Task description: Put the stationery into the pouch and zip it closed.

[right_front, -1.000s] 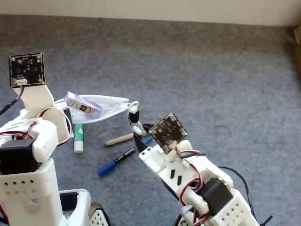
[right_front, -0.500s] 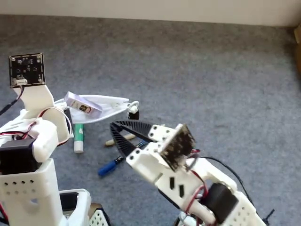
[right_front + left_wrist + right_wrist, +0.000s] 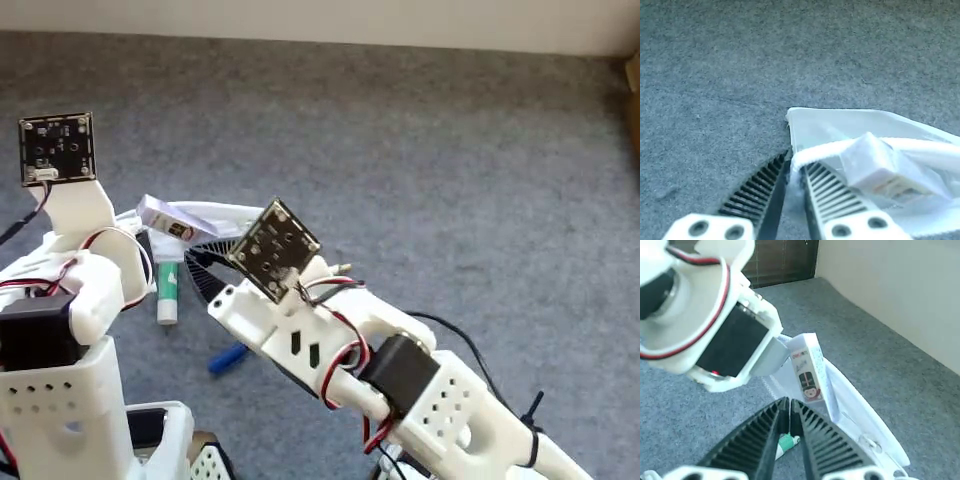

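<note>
**A:** On the grey carpet (image 3: pixel 450 150), how does the pouch (image 3: pixel 222 212) lie?

**B:** Its long side runs left to right in the high view. The left gripper (image 3: pixel 796 167) pinches one end, jaws closed on the rim.

**A:** Anything in it?

**B:** A small box (image 3: pixel 168 220) lies slantwise at its open mouth. The green stick (image 3: pixel 167 290) lies outside, just beside it, pointing toward the arms. The right gripper (image 3: pixel 789 412) hovers over the stick, jaws together and empty.

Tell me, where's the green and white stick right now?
In the high view the green and white stick lies on the grey carpet at the left, right beside the white pouch and the left arm.
</note>
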